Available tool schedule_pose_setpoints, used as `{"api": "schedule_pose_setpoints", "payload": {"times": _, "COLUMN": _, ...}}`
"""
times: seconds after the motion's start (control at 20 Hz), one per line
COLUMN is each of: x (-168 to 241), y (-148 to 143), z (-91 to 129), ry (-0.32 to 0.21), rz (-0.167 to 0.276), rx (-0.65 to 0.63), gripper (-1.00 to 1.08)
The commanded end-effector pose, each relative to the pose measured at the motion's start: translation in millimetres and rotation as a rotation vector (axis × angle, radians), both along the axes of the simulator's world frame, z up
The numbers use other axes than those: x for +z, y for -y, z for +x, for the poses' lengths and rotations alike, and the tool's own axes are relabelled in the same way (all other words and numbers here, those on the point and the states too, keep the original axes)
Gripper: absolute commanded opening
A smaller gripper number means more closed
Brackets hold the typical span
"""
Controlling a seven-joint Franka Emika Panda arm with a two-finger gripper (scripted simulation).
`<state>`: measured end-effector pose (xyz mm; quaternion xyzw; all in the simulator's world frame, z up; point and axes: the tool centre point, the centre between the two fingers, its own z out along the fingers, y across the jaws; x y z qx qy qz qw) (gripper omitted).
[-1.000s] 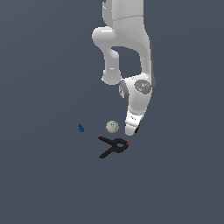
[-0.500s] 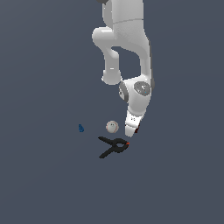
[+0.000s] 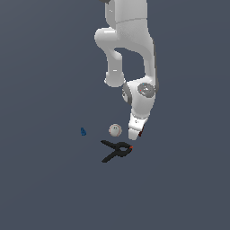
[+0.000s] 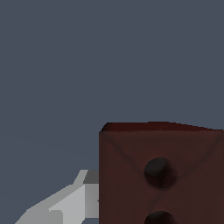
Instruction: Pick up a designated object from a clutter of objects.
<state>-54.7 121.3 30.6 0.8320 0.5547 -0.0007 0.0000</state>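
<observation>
While the arm stayed motionless, the gripper (image 3: 135,133) hung low beside the baseball (image 3: 115,130); the red-brown brick (image 4: 162,175) filled the lower right of the wrist view, grip state impossible to tell.

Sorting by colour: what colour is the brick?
Dark red-brown brick, clearest in the wrist view.

Ball (image 3: 115,130) between small piece (image 3: 83,131) and fingers (image 3: 134,134); clamp (image 3: 116,150) just below ball; brick (image 4: 162,175) beside fingers.
</observation>
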Motion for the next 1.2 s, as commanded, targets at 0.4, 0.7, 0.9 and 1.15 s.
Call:
{"api": "schedule_pose_setpoints", "payload": {"times": 0.4, "x": 47.2, "y": 2.2, "z": 14.0, "ry": 0.002, "rz": 0.001, "rx": 0.001, "gripper": -1.0}}
{"api": "schedule_pose_setpoints", "payload": {"times": 0.7, "x": 97.9, "y": 4.2, "z": 28.6, "ry": 0.001, "rz": 0.002, "rx": 0.002, "gripper": -1.0}}
{"api": "schedule_pose_setpoints", "payload": {"times": 0.9, "x": 136.7, "y": 5.8, "z": 39.9, "ry": 0.001, "rz": 0.003, "rx": 0.002, "gripper": -1.0}}
{"api": "schedule_pose_setpoints", "payload": {"times": 1.15, "x": 185.0, "y": 8.0, "z": 54.2, "ry": 0.001, "rz": 0.004, "rx": 0.002, "gripper": -1.0}}
